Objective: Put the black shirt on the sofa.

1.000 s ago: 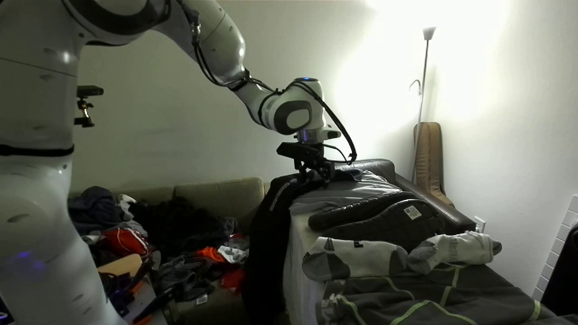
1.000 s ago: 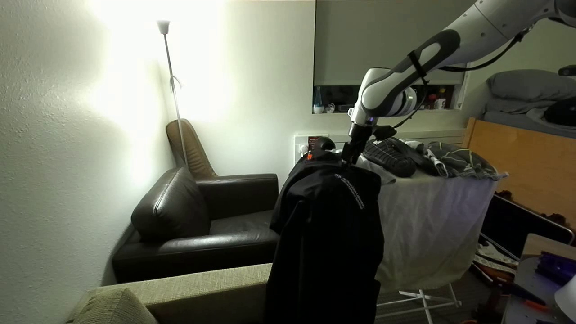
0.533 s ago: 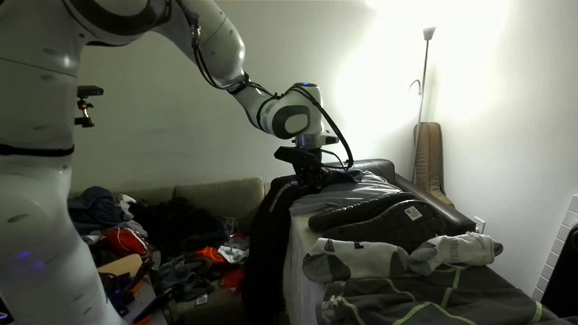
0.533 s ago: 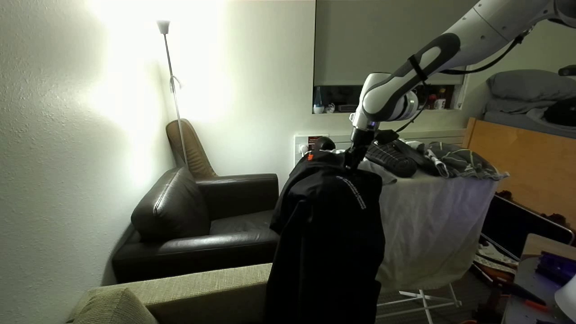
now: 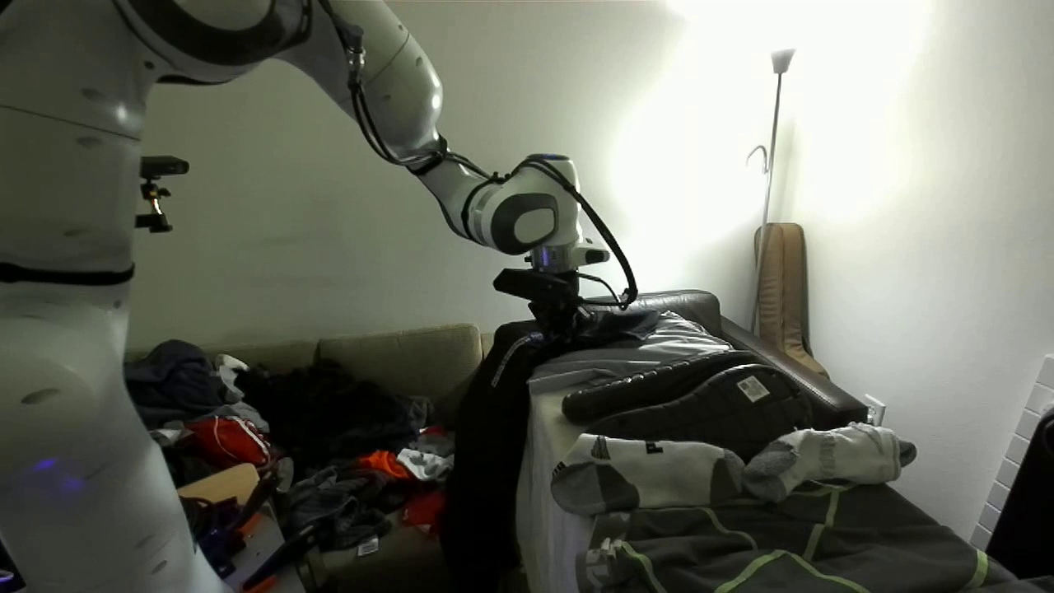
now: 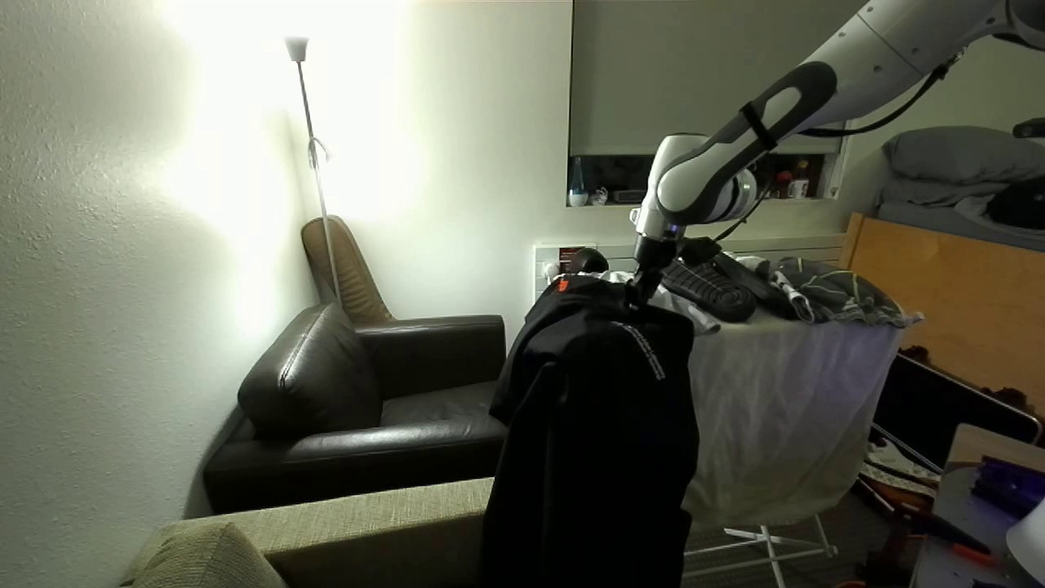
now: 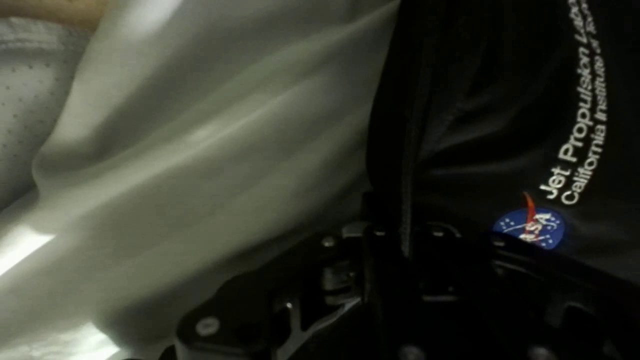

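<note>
The black shirt (image 5: 487, 461) hangs over the end of the white-sheeted rack, its upper part lying on top, and it drops down in front of the sofa in both exterior views. White lettering and a round blue badge show on the shirt (image 7: 490, 115) in the wrist view. My gripper (image 5: 565, 331) points down at the shirt's top edge, shut on a fold of black cloth that runs up between the fingertips. In the dark wrist view the gripper (image 7: 402, 232) partly blends with the cloth. The olive-grey sofa (image 5: 399, 354) stands behind, its arm (image 6: 384, 514) near the shirt.
Dark, red and grey clothes (image 5: 329, 412) are heaped on the sofa. The sheeted rack (image 6: 775, 408) also bears grey cloth, a black padded item (image 5: 700, 403) and white-and-grey socks (image 5: 650, 473). A dark leather armchair (image 6: 424, 416) and a lamp (image 6: 317, 163) stand beyond.
My gripper has come down a little onto the shirt and its fingers have shut on the cloth. It has also drifted slightly towards the sofa. The shirt's hanging part has hardly moved.
</note>
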`<act>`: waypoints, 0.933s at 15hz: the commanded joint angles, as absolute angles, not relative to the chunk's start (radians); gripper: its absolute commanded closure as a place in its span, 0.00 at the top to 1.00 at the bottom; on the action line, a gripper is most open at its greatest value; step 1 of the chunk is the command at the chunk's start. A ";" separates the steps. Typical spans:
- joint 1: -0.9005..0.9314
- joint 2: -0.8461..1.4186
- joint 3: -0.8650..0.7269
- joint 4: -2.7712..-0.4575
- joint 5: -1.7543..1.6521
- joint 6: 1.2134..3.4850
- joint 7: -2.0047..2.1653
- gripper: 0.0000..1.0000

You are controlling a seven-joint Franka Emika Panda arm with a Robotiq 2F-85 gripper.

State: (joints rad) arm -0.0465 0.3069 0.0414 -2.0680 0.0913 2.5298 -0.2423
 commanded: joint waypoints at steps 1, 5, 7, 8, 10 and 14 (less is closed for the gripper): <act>-0.032 0.247 0.031 -2.125 0.019 2.549 -0.240 0.02; -0.023 0.194 0.041 -2.148 -0.015 2.538 -0.254 0.02; -0.017 0.170 0.047 -2.155 -0.018 2.527 -0.260 0.02; -0.012 0.157 0.049 -2.159 -0.020 2.525 -0.260 0.02; -0.002 0.137 0.053 -2.162 -0.021 2.514 -0.258 0.02; 0.025 0.106 0.063 -2.147 -0.031 2.472 -0.246 0.02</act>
State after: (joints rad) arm 0.0108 0.1683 0.0557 -2.1194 -0.0073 2.5096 -0.2441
